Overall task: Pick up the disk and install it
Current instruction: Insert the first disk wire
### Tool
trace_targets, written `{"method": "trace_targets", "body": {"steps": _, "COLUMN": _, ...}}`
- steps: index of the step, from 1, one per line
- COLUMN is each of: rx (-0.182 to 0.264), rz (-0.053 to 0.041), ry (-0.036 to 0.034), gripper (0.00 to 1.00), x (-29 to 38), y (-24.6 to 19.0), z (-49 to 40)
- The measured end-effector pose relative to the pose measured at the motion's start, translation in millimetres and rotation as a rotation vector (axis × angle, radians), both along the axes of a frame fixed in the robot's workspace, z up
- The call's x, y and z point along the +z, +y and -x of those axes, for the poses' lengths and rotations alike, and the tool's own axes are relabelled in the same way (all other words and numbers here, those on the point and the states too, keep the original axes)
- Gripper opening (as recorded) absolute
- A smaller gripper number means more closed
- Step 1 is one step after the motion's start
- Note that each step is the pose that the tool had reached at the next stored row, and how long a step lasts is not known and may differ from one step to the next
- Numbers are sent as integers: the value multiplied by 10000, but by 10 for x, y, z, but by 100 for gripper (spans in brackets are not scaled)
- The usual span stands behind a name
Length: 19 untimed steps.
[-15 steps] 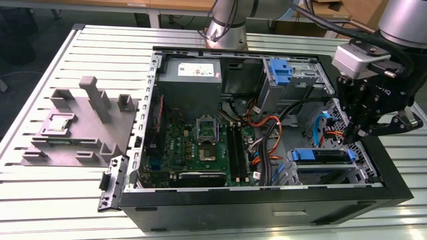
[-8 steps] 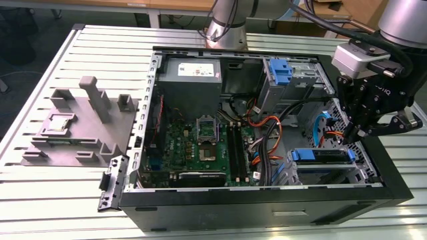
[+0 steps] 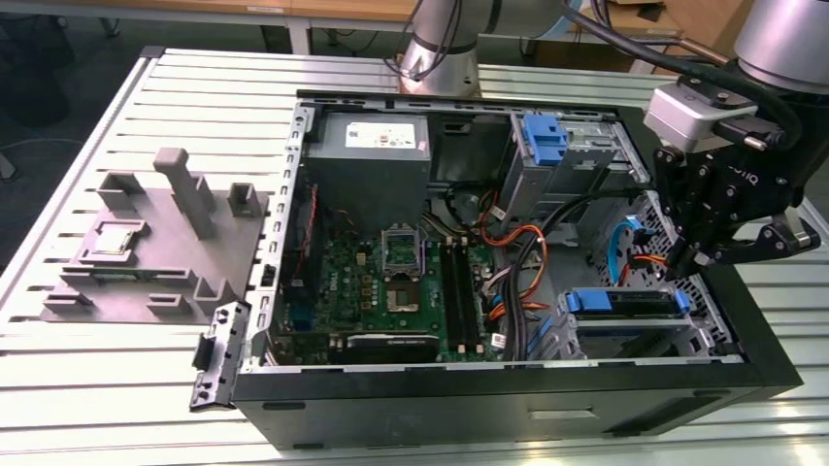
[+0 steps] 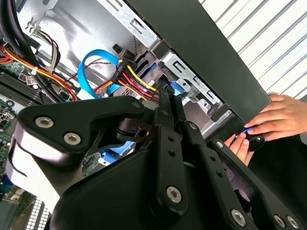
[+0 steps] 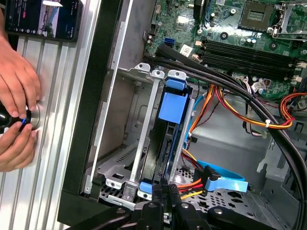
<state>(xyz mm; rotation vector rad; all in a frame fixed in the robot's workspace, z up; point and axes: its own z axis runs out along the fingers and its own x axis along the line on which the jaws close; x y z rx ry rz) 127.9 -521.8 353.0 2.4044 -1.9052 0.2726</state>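
**A:** Hovering right over the open computer case [image 3: 518,398], the gripper [image 3: 701,260] sits above the metal drive cage [image 3: 622,335] in the case's front corner.

**B:** And the disk?

**A:** The disk [image 5: 163,143] stands on edge inside that cage, its blue bracket [image 5: 171,104] wrapped round it, apparently seated. In the first wrist view the gripper [image 5: 165,191] is just beside the disk's near end, by the bracket's lower clip.

**B:** Fingers?

**A:** Clenched, pressed flat together with nothing between them; both wrist views show it. In the second wrist view the fingertips [image 4: 165,98] point at the bundle of red, yellow and orange cables [image 4: 132,79] beside the cage.

**B:** That bundle worries me.

**A:** Me too. The light blue cable [image 5: 223,181] and its plug lie close to the fingers. A sideways drift could snag them or tug a plug loose.

**B:** Anything else?

**A:** Pressing on the bracket off-centre might tilt the disk in the cage and jam it, or crack that plastic clip. I judge it thin and springy.

**B:** I see a person too.

**A:** Yes, two hands [image 5: 17,105] rest on a small black knob on the table [image 5: 53,158], just outside the case wall. They're apart from the gripper, but close enough that a sudden swing outward is a risk.
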Motion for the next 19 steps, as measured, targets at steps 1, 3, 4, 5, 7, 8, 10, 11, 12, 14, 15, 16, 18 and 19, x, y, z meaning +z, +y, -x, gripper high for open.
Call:
{"method": "trace_targets", "body": {"steps": 1, "rx": -36, "rz": 0, "ry": 1, "gripper": 16, "x": 0, "y": 0, "z": 0}}
{"method": "trace_targets", "body": {"steps": 3, "rx": -327, "rz": -2, "ry": 1, "gripper": 16, "x": -2, "y": 1, "z": -1}}
{"method": "trace_targets", "body": {"steps": 4, "rx": -509, "rz": 0, "ry": 1, "gripper": 16, "x": -3, "y": 1, "z": 0}}
{"method": "trace_targets", "body": {"steps": 5, "rx": -689, "rz": 0, "ry": 0, "gripper": 16, "x": -4, "y": 0, "z": 0}}
{"method": "trace_targets", "body": {"steps": 7, "rx": -1049, "rz": 0, "ry": 0, "gripper": 16, "x": -7, "y": 0, "z": 0}}
{"method": "trace_targets", "body": {"steps": 8, "rx": -1205, "rz": -1, "ry": 0, "gripper": 16, "x": -9, "y": 0, "z": 0}}
{"method": "trace_targets", "body": {"steps": 10, "rx": -1424, "rz": -29, "ry": 2, "gripper": 16, "x": -12, "y": -1, "z": 2}}
{"method": "trace_targets", "body": {"steps": 11, "rx": -1493, "rz": -98, "ry": 7, "gripper": 16, "x": -14, "y": 0, "z": 4}}
{"method": "trace_targets", "body": {"steps": 12, "rx": -1551, "rz": -194, "ry": 14, "gripper": 16, "x": -16, "y": 0, "z": 5}}
{"method": "trace_targets", "body": {"steps": 14, "rx": -1655, "rz": -392, "ry": 28, "gripper": 16, "x": -18, "y": 0, "z": 8}}
{"method": "trace_targets", "body": {"steps": 15, "rx": -1764, "rz": -416, "ry": 28, "gripper": 16, "x": -23, "y": 1, "z": 9}}
{"method": "trace_targets", "body": {"steps": 16, "rx": -1931, "rz": -418, "ry": 24, "gripper": 16, "x": -28, "y": 1, "z": 9}}
{"method": "trace_targets", "body": {"steps": 18, "rx": -2285, "rz": -418, "ry": 17, "gripper": 16, "x": -38, "y": 0, "z": 8}}
{"method": "trace_targets", "body": {"steps": 19, "rx": -2464, "rz": -419, "ry": 14, "gripper": 16, "x": -44, "y": 0, "z": 9}}
